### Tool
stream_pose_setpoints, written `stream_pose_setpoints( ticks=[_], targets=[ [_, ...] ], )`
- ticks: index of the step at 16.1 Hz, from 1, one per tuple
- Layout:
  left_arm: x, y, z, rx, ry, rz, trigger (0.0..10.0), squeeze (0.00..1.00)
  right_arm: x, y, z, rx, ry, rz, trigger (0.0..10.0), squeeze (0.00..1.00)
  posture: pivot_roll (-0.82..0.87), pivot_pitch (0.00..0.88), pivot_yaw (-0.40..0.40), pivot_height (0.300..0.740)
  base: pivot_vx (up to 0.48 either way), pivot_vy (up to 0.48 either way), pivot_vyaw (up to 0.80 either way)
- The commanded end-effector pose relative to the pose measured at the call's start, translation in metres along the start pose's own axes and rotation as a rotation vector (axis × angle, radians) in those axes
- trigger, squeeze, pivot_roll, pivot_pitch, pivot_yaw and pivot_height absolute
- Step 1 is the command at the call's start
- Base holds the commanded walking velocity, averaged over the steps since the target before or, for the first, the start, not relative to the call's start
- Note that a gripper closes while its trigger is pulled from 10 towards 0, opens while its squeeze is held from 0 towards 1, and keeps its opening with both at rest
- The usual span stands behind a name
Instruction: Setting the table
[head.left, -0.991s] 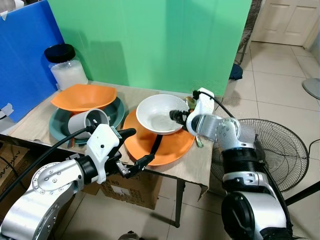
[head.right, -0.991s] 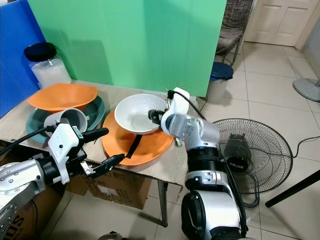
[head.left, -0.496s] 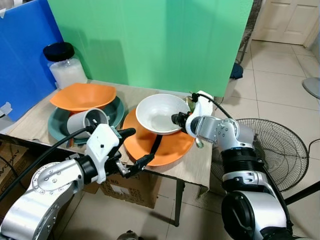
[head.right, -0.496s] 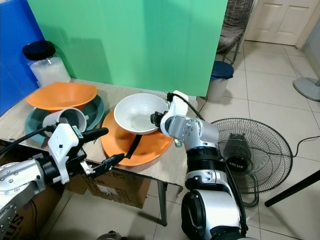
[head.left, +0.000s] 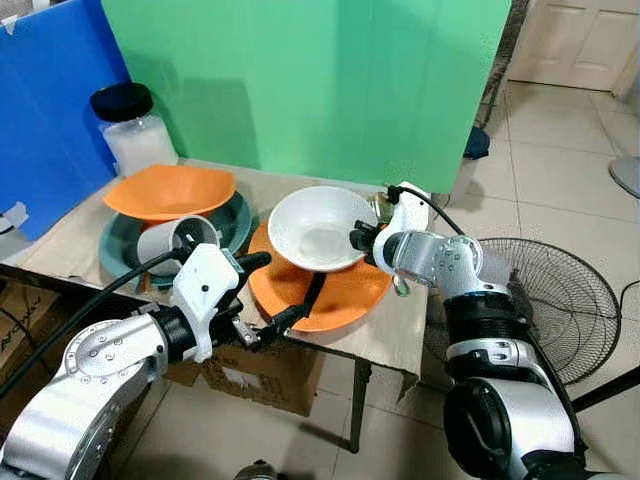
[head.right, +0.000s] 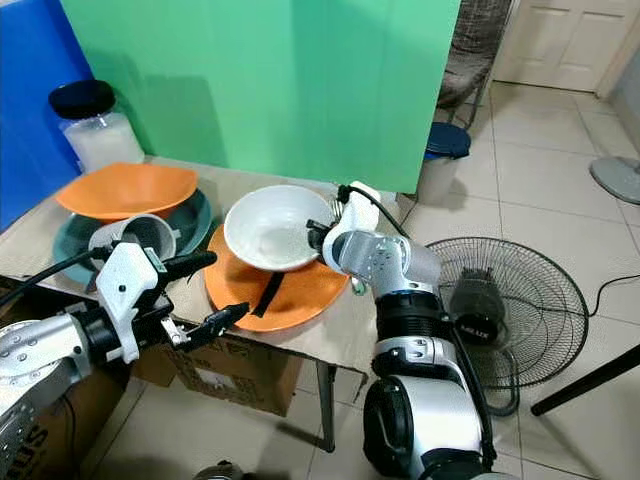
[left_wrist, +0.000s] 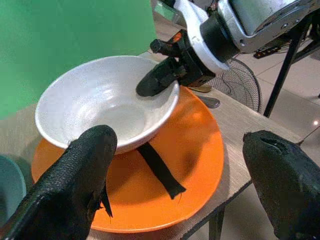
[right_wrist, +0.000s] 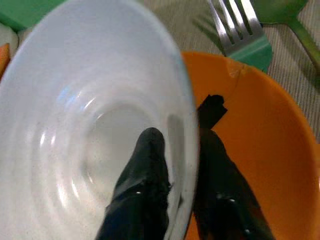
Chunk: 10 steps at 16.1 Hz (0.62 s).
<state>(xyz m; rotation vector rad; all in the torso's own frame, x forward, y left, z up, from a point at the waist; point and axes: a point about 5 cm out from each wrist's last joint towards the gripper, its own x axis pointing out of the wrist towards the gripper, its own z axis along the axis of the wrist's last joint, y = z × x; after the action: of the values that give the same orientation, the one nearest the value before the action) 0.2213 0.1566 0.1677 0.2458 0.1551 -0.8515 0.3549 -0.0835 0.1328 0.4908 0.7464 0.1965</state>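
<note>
Pinching white bowl (head.left: 315, 228) rim, right fingers (right_wrist: 145, 190) closed, left fingers (left_wrist: 82, 170) spread.

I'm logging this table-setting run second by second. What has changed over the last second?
The right gripper, shut on the rim of the white bowl, has tipped the bowl a little further toward the robot's left above the orange plate. The left gripper stays open near the table's front edge; the cup and the orange bowl have not moved.
</note>
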Motion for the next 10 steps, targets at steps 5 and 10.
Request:
stream_pose_setpoints(
  ticks=[5,10],
  targets=[
    [0.005,0.005,0.009,0.000,-0.059,0.028,10.0,0.00,-0.023,0.006,0.026,0.041,-0.166,0.087,0.0,0.00,0.15,0.000,0.063,0.740,0.000,0.000,0.00],
    [0.015,-0.001,0.025,-0.012,-0.170,0.050,10.0,0.00,-0.096,-0.004,0.059,-0.076,-0.588,0.172,0.0,0.00,0.12,0.000,0.059,0.740,0.000,0.000,0.00]
  ],
)
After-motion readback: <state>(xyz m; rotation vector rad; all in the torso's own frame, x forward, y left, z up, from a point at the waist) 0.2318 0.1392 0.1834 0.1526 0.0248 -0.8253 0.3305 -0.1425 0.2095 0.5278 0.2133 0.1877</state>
